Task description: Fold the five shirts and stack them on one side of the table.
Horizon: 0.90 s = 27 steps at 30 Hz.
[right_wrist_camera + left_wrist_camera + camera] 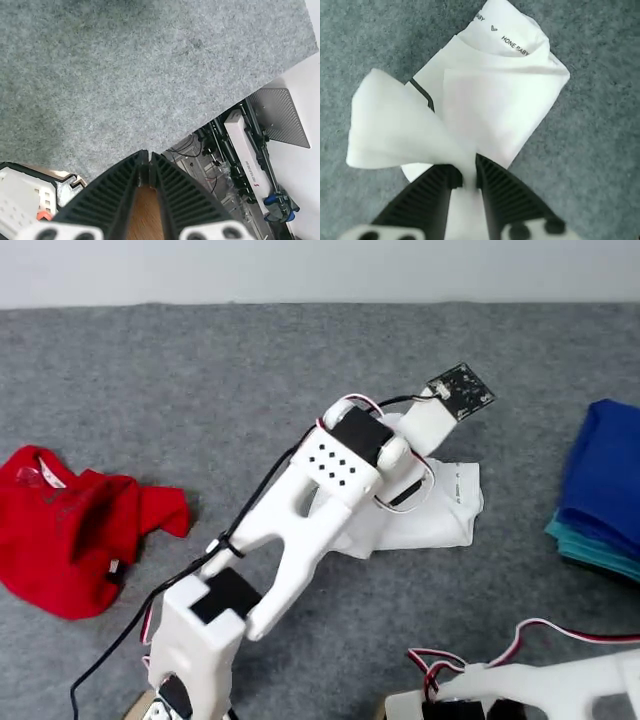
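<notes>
Jaws of my left gripper (465,176) pinch a fold of the white shirt (448,506) near the high view's centre; I see the right gripper (150,159) pressed together

- The white plastic left arm (300,530) stretches diagonally from the table's near edge toward the middle, with its wrist bent downward.
- The black ribbed left gripper (466,171) pinches a fold of the white shirt (495,100) between its fingertips.
- The white plastic right arm (540,690) lies low along the near edge.
- The black ribbed right gripper (149,159) has its fingertips pressed together.
</notes>
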{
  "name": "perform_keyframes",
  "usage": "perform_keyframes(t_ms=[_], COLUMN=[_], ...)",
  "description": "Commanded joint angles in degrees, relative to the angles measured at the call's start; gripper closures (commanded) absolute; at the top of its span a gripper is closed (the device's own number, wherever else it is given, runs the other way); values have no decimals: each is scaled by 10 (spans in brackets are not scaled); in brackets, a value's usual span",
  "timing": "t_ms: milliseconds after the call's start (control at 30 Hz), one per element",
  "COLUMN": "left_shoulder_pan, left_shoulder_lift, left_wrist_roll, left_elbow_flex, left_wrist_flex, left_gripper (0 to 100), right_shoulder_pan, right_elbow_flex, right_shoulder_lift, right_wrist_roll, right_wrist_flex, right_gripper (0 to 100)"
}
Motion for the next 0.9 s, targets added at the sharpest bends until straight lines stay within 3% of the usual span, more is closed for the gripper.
perform_keyframes(t_ms=[0,667,867], left_shoulder_pan=[2,10,13], left_shoulder_lift=[23,217,217], left_wrist_roll=[10,38,57], left_elbow_flex=[-59,-340,-370], left_wrist_flex=[-11,22,64], left_gripper=[987,979,822], right_shoulder_pan=[3,4,4], right_elbow_flex=[-2,-2,-2], right_shoulder_lift=[-7,-7,-7], right_wrist_roll=[5,5,5], right_wrist_flex=[22,23,23], right_gripper=[988,988,988])
